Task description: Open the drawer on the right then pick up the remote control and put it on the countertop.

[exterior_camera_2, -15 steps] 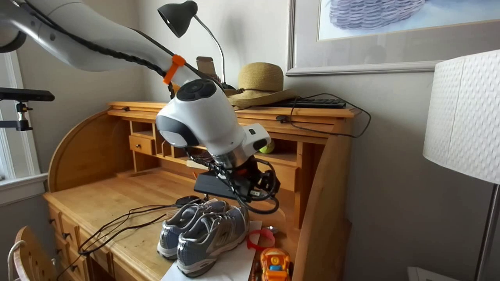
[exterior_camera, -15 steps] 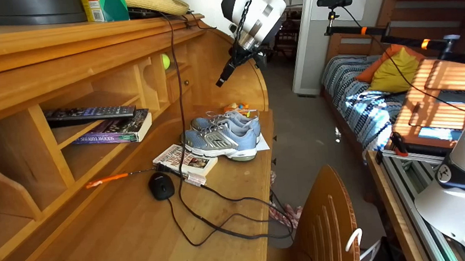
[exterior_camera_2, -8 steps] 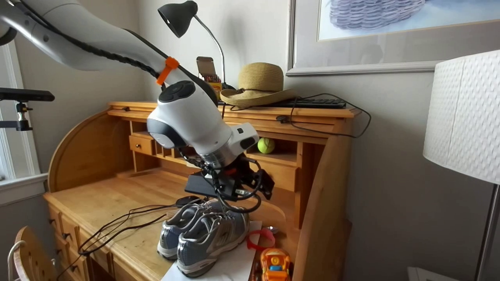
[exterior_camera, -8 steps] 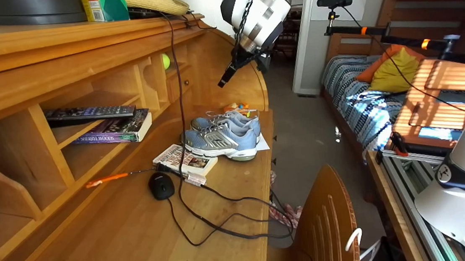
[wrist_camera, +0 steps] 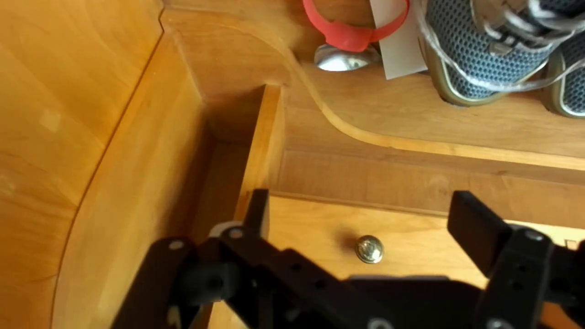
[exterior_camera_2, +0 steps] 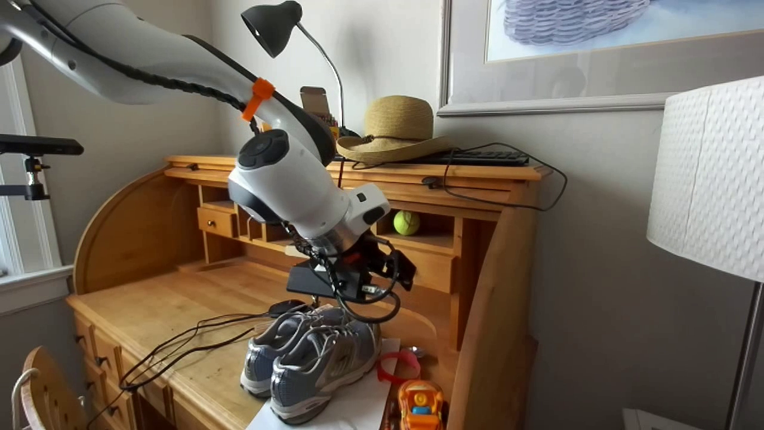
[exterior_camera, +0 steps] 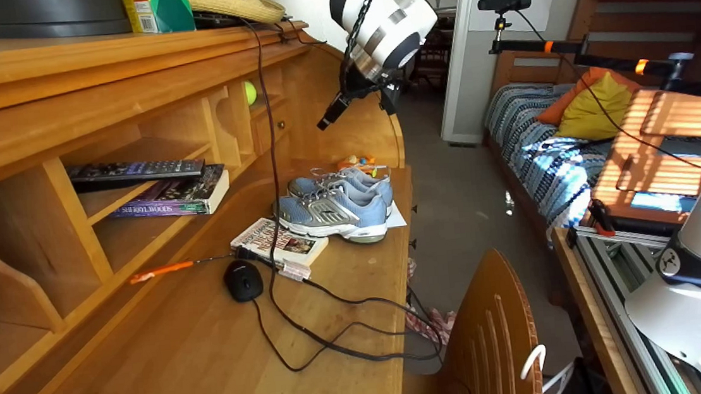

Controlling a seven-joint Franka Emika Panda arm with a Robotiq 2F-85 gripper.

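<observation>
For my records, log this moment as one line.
jaws: open, nothing held | drawer: shut, knob untouched | remote control: on cubby shelf, not yet on countertop

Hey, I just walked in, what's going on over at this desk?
A robot arm has its open, empty gripper near the small right-hand drawer, whose brass knob shows between the jaws in the wrist view. The drawer looks shut, and opening it is probably next. The remote control lies in a cubby, not yet on the countertop.
</observation>
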